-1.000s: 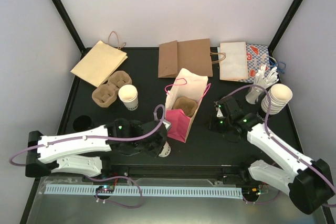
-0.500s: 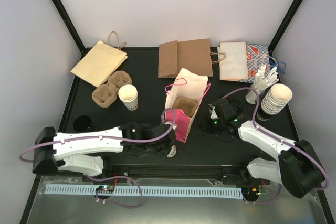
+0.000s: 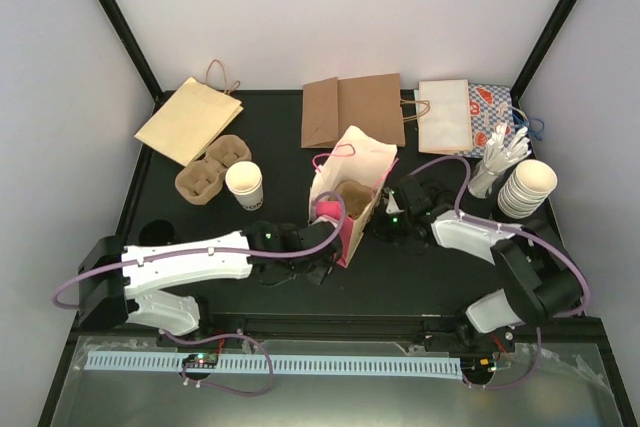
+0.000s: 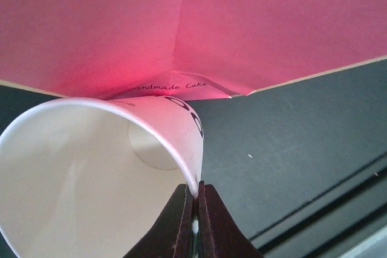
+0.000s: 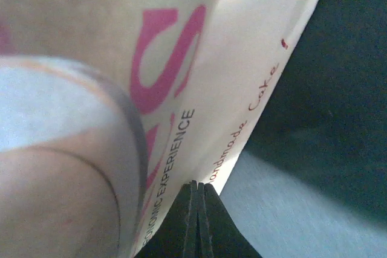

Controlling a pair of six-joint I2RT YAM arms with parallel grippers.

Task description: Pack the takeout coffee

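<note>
Black table (image 3: 400, 277) between pale walls; at its middle stands the bag (image 3: 368, 159), open at the top, with a brown tray (image 3: 352, 197) inside. Left gripper (image 4: 195, 194) is closed on the rim of the cup (image 4: 91, 167). This cup is held tilted, its mouth toward the wrist camera and its bottom close to the pink near side of the bag. I think the rim grip is chosen so that the cup can go down into the tray without the fingers in the way. Right gripper (image 5: 198, 187) is closed too, its tips on the right edge of the bag. It seems to press on the paper from outside, probably to hold the bag steady and open. One other cup (image 3: 243, 184) stands at the far left, apart from both arms.
</note>
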